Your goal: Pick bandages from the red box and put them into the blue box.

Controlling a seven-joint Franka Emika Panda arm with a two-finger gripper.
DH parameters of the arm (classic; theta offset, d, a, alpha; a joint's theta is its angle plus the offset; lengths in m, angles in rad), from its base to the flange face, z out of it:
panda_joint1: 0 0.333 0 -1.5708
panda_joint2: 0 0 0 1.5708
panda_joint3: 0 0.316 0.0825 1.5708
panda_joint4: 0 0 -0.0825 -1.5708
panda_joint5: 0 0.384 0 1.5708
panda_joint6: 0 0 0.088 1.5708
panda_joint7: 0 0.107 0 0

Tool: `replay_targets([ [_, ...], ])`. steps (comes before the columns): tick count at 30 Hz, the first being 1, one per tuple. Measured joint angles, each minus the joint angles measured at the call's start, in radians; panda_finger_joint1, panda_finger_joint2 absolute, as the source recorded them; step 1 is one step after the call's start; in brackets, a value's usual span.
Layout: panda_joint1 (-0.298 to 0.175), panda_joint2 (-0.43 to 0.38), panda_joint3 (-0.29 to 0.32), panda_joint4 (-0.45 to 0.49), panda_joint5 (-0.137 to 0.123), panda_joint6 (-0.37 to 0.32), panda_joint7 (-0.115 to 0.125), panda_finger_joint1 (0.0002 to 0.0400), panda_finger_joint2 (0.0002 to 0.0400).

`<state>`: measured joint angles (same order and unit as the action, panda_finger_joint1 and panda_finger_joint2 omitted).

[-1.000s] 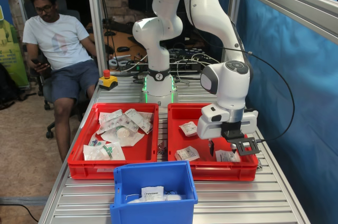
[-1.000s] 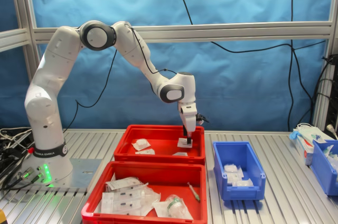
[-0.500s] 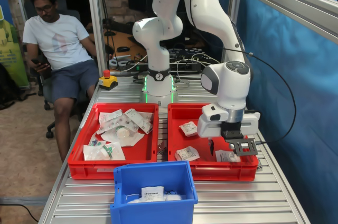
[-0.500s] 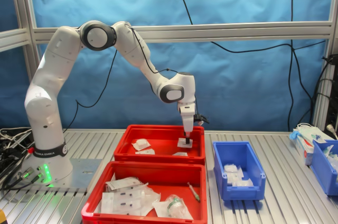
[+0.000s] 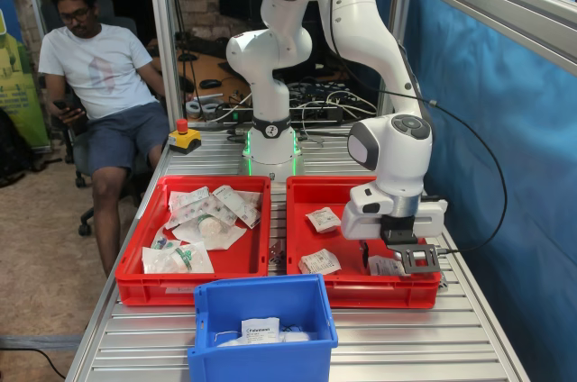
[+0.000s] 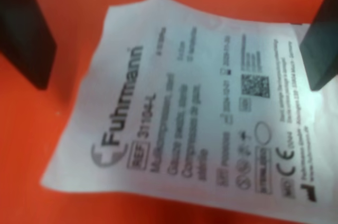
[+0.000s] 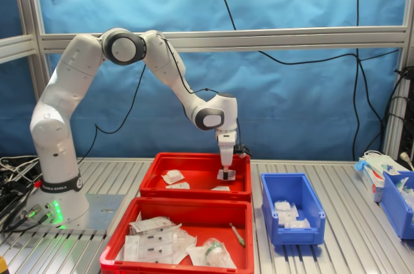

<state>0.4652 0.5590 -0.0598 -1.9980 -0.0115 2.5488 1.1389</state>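
The white, glossy, round-jointed Franka arm (image 5: 361,31) reaches from its base at the back of the ribbed aluminium table (image 5: 415,346) down into the wide shallow red plastic tray (image 5: 302,220) on the first exterior view's right. Beside it lies a like red tray of larger clear-and-white pouches (image 5: 203,224), crinkled and heaped. In front of both stands the small deep blue plastic bin (image 5: 261,305) with its thick rim, a few white packets on its floor.

The black gripper (image 5: 377,260) hangs low inside the red tray, directly over a flat square white sealed bandage packet (image 5: 386,266) near the tray's front corner. In the wrist view the packet (image 6: 200,123) lies slightly wrinkled on the smooth red floor, printed with fine dark text, and the two dark fingers (image 6: 24,34) stand wide, one past each side of it, gripping nothing. Two more bandage packets (image 5: 321,220) lie along the tray's left side, one farther back and one near the front.

Against a second ago, the wrist has sunk lower and the gripper has stayed open over the packet.
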Motion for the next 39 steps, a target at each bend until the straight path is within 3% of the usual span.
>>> replay_targets([
  [11,0.000,0.033,0.019,0.023,0.000,0.000,0.012,0.0400,0.0400],
  [39,-0.006,0.053,0.017,0.056,0.000,0.000,0.013,0.0400,0.0400],
])
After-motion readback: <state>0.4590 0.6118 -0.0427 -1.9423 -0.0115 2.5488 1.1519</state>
